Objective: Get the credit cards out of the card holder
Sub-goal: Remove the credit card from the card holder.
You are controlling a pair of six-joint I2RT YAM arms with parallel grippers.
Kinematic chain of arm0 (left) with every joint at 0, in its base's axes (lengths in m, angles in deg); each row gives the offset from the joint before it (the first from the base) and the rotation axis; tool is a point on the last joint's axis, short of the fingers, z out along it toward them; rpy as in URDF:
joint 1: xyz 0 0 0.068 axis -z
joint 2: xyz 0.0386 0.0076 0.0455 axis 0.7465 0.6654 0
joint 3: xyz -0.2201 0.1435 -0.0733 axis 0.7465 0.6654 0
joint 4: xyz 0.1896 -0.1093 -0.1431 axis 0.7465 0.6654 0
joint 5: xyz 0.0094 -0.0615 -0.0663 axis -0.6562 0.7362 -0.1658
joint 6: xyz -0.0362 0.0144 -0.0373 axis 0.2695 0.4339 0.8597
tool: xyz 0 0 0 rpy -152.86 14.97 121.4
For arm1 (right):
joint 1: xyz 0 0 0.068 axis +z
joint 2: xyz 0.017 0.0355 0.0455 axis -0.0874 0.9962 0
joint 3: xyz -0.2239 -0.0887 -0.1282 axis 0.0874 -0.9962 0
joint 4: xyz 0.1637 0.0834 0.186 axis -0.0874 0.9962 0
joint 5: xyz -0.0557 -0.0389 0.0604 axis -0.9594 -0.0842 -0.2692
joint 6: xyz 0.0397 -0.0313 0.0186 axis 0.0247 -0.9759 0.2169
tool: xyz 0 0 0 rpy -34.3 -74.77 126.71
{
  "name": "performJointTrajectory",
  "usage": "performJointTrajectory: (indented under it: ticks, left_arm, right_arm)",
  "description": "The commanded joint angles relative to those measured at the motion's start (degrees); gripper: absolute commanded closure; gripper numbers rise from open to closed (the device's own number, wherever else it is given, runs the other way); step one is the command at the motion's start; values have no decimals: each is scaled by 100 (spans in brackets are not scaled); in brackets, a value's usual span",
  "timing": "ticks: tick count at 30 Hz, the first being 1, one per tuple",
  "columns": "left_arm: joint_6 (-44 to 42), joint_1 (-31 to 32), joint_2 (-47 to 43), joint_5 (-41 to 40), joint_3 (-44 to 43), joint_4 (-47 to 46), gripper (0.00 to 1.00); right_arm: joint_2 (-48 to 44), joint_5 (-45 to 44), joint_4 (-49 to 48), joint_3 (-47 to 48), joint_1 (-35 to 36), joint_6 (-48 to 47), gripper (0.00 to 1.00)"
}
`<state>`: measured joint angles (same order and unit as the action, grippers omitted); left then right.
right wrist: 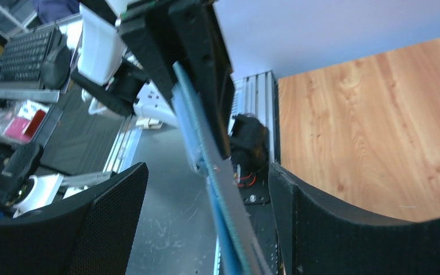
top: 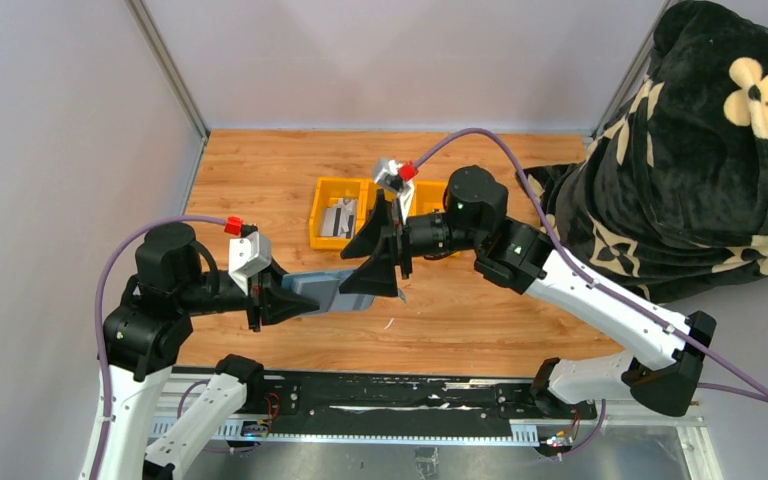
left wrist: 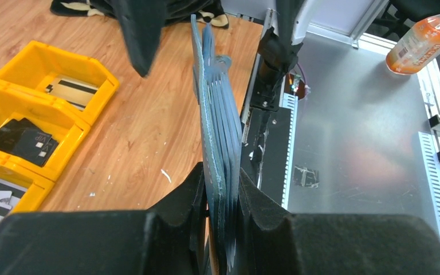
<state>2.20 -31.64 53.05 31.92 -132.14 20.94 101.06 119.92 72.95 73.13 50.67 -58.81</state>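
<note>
Two arms meet above the tabletop (top: 460,320): the left jaws pinch the card holder (top: 315,291) by one end, edge-up and off the wood, while the right jaws gape astride its free end. Better to close only on a card's edge, then draw straight out along the slot.

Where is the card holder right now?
Top view: left of centre, near the yellow tray, the card holder is clamped in the left gripper, its free end between the fingers of the open right gripper.
</note>
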Motion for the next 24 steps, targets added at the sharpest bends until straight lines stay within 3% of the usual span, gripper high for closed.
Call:
performJointTrajectory:
  ticks: [1, 3, 5, 9, 13, 14, 16, 20, 24]
  left_arm:
    - [-240, 32, -14, -5, -56, 65, 100]
    - [-264, 32, -18, -8, -81, 86, 100]
    - [-287, 32, -11, -18, -112, 115, 100]
    - [-413, 31, 6, -107, -256, 216, 100]
    - [-425, 25, -2, -157, -291, 238, 100]
    - [-422, 30, -6, -191, -288, 238, 100]
    - [-410, 32, -17, -266, -292, 256, 89]
    - [-667, 32, -60, -344, -396, 585, 58]
    - [-913, 32, -119, -393, -463, 890, 49]
  right_arm:
    - [-22, 149, 642, 69, 327, -681, 19]
    - [7, -29, 899, 123, 448, -913, 22]
    - [66, -129, 1146, 212, 535, -1053, 32]
    - [214, -514, 1578, 368, 655, -1262, 62]
    - [348, -1101, 1772, 539, 724, -1280, 99]
    - [349, -1210, 1784, 577, 725, -1262, 100]
    - [322, -1457, 1761, 622, 718, -1231, 100]
    - [147, -1648, 1738, 552, 649, -1281, 100]
    - [-28, -1587, 1742, 408, 509, -1265, 100]
